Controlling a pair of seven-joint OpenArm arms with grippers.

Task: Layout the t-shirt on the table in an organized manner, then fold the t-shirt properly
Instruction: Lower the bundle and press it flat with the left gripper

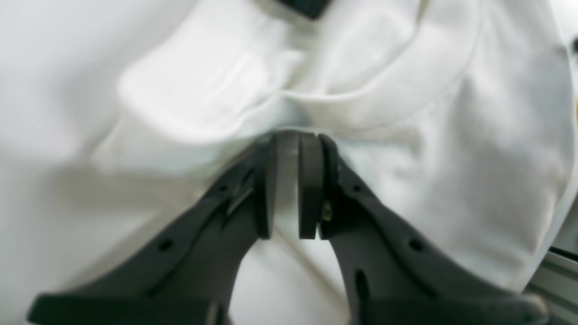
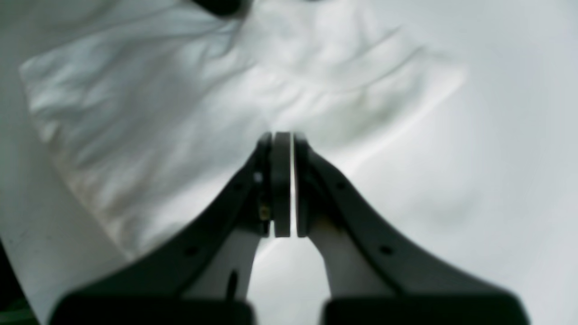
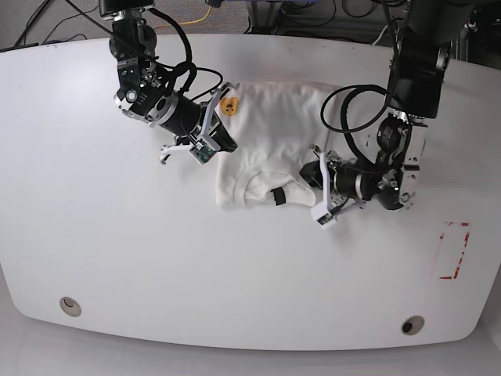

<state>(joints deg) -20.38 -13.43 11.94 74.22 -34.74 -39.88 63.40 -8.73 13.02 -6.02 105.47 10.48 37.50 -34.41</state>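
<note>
On the crumpled white cotton t-shirt [image 3: 266, 145], my left hand [image 1: 295, 140] clamps its right edge; my right hand [image 2: 283, 135], fingers together, sits at its far-left edge.

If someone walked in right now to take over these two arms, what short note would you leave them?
Left gripper: fingers closed on a fold of the t-shirt, at its edge on the base view's right.
Right gripper: fingers shut; the wrist view shows cloth just ahead of the tips, but a hold cannot be confirmed. It sits at the shirt's other side.
T-shirt: lying bunched and creased on the far middle of the table, white side up, only a bit of orange print showing.
Done: nothing finished; the shirt is not yet spread flat.
Left: smooth it out, then fold it.
</note>
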